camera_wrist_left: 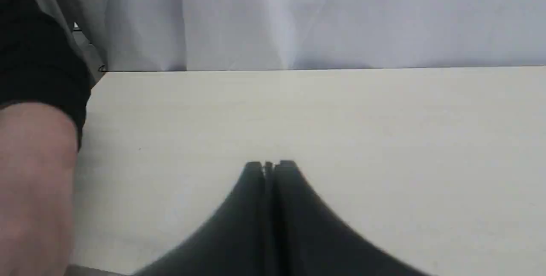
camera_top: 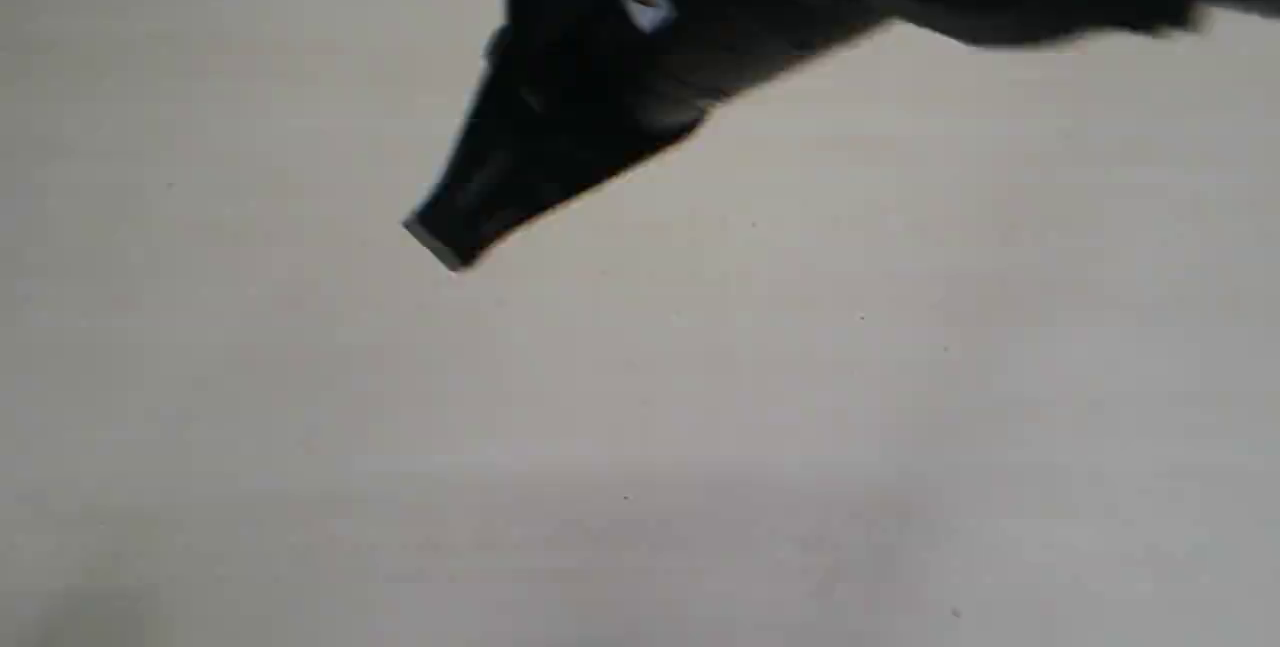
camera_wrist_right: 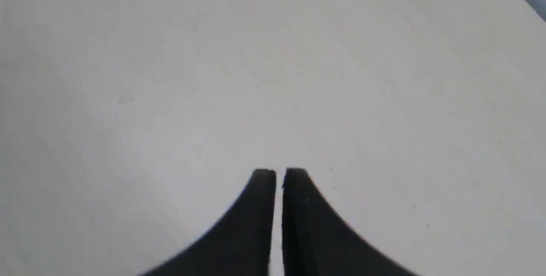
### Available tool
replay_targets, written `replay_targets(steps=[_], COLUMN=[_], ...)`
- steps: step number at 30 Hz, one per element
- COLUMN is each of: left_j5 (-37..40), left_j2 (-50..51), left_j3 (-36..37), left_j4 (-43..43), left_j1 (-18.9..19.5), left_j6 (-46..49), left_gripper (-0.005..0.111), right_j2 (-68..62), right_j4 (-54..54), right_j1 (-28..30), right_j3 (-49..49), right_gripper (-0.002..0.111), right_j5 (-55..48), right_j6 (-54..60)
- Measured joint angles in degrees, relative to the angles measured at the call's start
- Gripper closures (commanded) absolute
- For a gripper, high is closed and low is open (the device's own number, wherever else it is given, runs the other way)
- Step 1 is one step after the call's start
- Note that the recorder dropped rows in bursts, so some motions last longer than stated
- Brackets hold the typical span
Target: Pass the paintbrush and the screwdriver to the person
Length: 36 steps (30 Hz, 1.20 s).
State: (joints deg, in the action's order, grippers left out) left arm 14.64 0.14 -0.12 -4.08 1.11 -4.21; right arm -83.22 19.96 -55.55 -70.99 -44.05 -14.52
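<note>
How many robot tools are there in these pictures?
2. The left tool hangs shut over the table, near a person's arm. The right tool hangs over the table's middle, closed to a thin gap, holding nothing. None seems hidden.

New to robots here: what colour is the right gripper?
The right gripper is black; the right wrist view shows it best.

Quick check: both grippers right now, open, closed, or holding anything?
Left gripper: closed, holding nothing.
Right gripper: closed but for a thin slit, holding nothing.
</note>
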Motion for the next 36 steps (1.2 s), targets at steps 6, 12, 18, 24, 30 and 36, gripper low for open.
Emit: replay_targets(steps=[6,12,18,24,30,36], left_j5=[0.0,0.0,0.0,0.0,0.0,0.0], left_j2=[0.0,0.0,0.0,0.0,0.0,0.0], left_j3=[0.0,0.0,0.0,0.0,0.0,0.0], left_j4=[0.0,0.0,0.0,0.0,0.0,0.0], left_j1=[0.0,0.0,0.0,0.0,0.0,0.0], left_j6=[0.0,0.0,0.0,0.0,0.0,0.0], left_gripper=[0.107,0.107,0.107,0.107,0.107,0.107], right_j2=[17.7,36.7,50.8,60.1,66.6,71.7], right_j4=[5.4,9.6,6.8,1.0,0.5,4.1], right_j1=[0.0,0.0,0.0,0.0,0.0,0.3], right_j3=[18.7,31.2,37.3,38.6,38.6,40.0], right_gripper=[0.104,0.104,0.104,0.104,0.104,0.104], right_j5=[8.2,11.5,11.9,11.7,11.6,11.6], right_j6=[-11.1,-18.8,-19.3,-19.4,-19.5,-19.5])
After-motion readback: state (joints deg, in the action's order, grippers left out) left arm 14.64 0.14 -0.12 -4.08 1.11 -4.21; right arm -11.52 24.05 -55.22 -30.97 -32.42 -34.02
